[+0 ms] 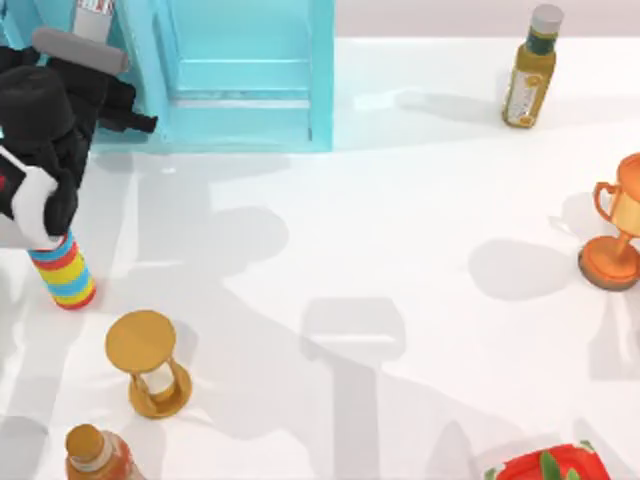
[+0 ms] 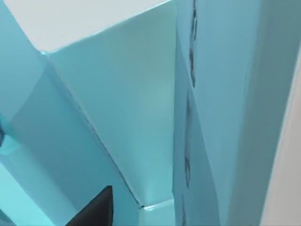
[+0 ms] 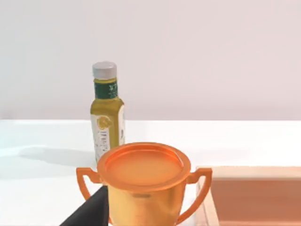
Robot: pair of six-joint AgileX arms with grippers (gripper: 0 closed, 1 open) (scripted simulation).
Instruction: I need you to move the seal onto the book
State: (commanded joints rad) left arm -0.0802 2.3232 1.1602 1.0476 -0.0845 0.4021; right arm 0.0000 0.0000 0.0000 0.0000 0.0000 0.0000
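The left gripper (image 1: 135, 120) is pushed up against the left edge of the light-blue shelf unit (image 1: 245, 70), probably because that is where it looks for the seal. Its wrist camera sees close teal-blue walls, and I cannot tell whether it is apart or together. I also cannot tell where the seal or the book lies. Below the shelf's left end stand a striped cylinder (image 1: 65, 275) and a golden hourglass (image 1: 148, 362), both clear of the arm. Well to the right of the shelf stands an oil bottle (image 1: 530, 70), with an orange trophy (image 1: 615, 235) nearer the table's front. The right gripper (image 3: 94, 212) hangs idle just in front of that trophy, its state unreadable.
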